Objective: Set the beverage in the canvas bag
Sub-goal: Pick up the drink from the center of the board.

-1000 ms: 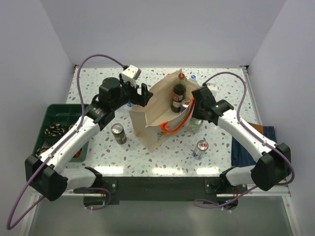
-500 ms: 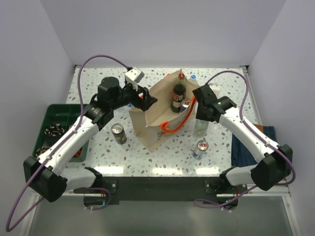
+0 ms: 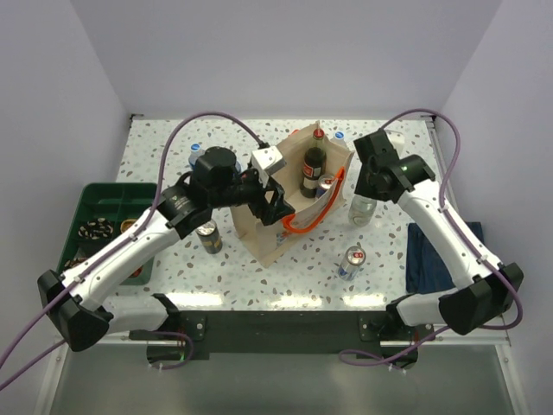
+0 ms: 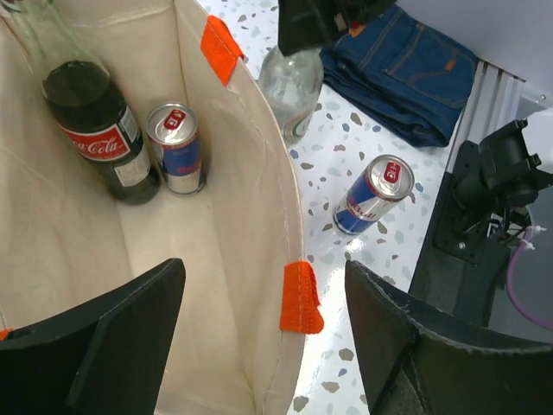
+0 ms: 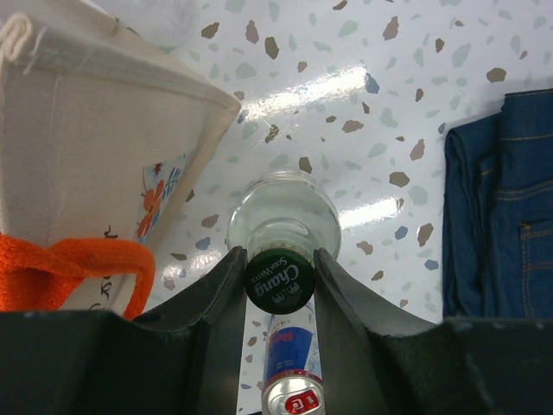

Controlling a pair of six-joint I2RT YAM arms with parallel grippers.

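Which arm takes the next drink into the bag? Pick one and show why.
The right arm: its jaws grip the capped neck of the clear bottle beside the canvas bag. The left arm has its jaws open astride the bag's wall, holding nothing.

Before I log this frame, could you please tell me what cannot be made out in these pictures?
Top view: what the green tray holds; too small, partly under the left arm.
Top view: whatever stands behind the canvas bag; its wall hides all but a blue cap.
Left wrist view: the neck of the cola bottle, cut off by the top edge.
Right wrist view: the side of the clear bottle, seen end-on beneath its green cap.
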